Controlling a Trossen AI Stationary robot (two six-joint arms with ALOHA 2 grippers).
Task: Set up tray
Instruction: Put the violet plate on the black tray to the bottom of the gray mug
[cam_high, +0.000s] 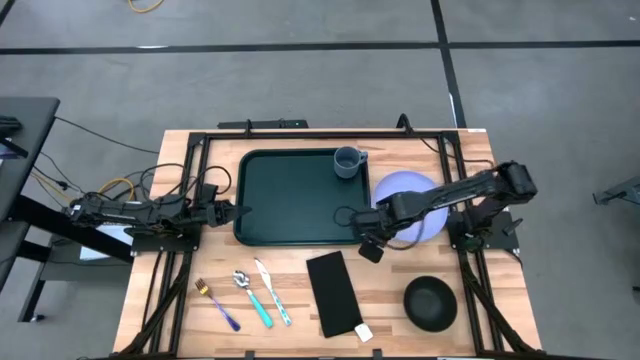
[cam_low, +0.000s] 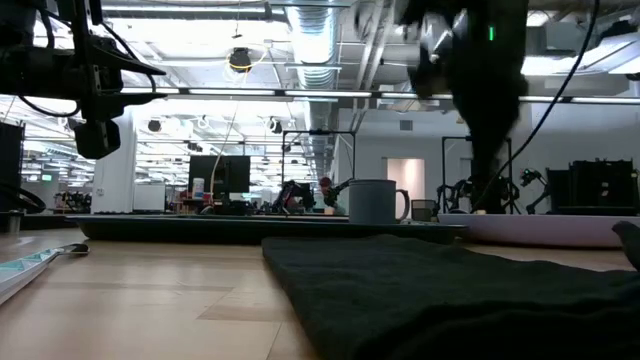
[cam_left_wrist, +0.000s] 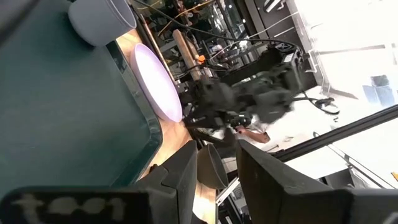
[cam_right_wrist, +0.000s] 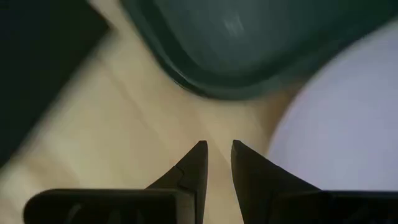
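The dark green tray (cam_high: 290, 200) lies on the wooden table's middle. A grey-blue cup (cam_high: 347, 161) stands in its far right corner. A lavender plate (cam_high: 405, 195) lies flat on the table right of the tray. My right gripper (cam_high: 370, 243) points down over bare wood by the tray's near right corner (cam_right_wrist: 249, 50), between plate (cam_right_wrist: 348, 124) and black napkin (cam_right_wrist: 37, 68). Its fingers (cam_right_wrist: 217, 149) stand a little apart with nothing between them. My left gripper (cam_high: 236, 211) waits level at the tray's left edge, open and empty (cam_left_wrist: 217, 165).
The black napkin (cam_high: 333, 293) lies near the front edge, with a small white piece (cam_high: 362, 332) at its near corner. A black bowl (cam_high: 430, 303) sits to its right. A fork (cam_high: 215, 303), a spoon (cam_high: 250, 295) and a knife (cam_high: 272, 290) lie at the near left.
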